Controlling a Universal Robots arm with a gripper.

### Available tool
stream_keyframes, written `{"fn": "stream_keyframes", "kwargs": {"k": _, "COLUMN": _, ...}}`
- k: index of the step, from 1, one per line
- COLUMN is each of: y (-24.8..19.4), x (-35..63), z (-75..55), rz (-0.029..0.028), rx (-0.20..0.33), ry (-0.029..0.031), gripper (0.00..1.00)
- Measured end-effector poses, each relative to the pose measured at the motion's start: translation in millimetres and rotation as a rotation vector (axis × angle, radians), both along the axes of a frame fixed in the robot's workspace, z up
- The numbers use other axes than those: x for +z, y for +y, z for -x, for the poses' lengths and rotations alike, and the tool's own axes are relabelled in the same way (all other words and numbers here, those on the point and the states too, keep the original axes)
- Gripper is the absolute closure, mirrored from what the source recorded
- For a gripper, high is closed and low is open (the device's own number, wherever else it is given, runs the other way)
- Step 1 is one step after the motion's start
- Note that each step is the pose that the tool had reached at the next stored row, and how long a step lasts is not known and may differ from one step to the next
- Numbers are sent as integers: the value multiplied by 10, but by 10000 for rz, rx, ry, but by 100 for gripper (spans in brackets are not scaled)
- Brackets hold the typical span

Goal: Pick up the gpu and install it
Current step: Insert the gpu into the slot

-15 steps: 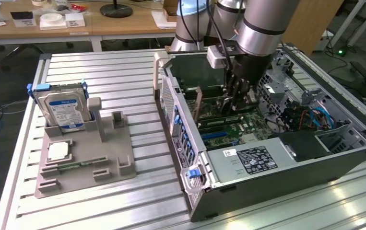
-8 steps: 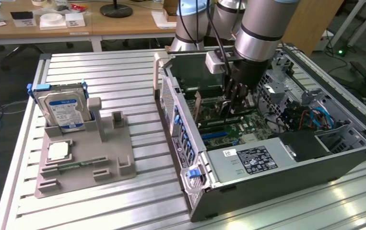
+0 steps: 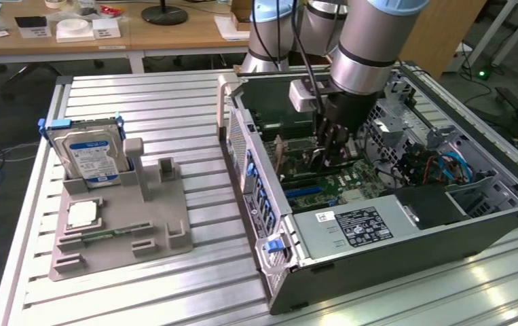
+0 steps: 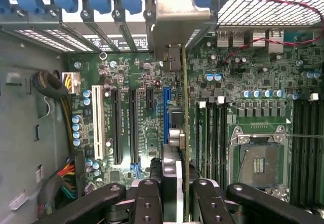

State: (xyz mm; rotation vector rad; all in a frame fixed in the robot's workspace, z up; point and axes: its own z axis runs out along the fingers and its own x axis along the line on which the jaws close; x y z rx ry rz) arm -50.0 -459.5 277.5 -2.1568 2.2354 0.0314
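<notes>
My gripper [image 3: 335, 151] reaches down into the open computer case [image 3: 251, 170] and is shut on the gpu [image 3: 288, 155], which stands on edge over the motherboard. In the wrist view the gpu [image 4: 185, 107] appears edge-on as a thin line running from between my black fingers [image 4: 148, 198] up to its silver bracket [image 4: 178, 11] at the case's rear slots. The gripper [image 4: 176, 186] holds the card's end opposite the bracket. The card sits right beside the long blue slot [image 4: 166, 112] on the green motherboard [image 4: 136, 77]; I cannot tell whether it is seated.
On the exterior view's left, a grey fixture [image 3: 150, 234] holds a hard drive [image 3: 91, 153], a processor chip [image 3: 82, 214] and a green memory stick [image 3: 112, 233]. Inside the case are the power supply [image 3: 358, 227], cables [image 3: 445, 166] and the bare processor socket [image 4: 258, 163].
</notes>
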Motion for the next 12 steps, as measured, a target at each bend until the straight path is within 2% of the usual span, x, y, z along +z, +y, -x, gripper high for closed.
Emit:
{"fn": "stream_keyframes", "kwargs": {"k": 5, "y": -4, "x": -35, "z": 22, "rz": -4, "rx": 0, "ry": -2, "gripper": 72}}
{"fn": "stream_keyframes", "kwargs": {"k": 7, "y": -27, "x": -56, "z": 22, "rz": -2, "rx": 1, "ry": 0, "gripper": 72}}
{"fn": "stream_keyframes", "kwargs": {"k": 12, "y": -28, "x": -86, "z": 33, "rz": -3, "rx": 1, "ry": -2, "gripper": 72}}
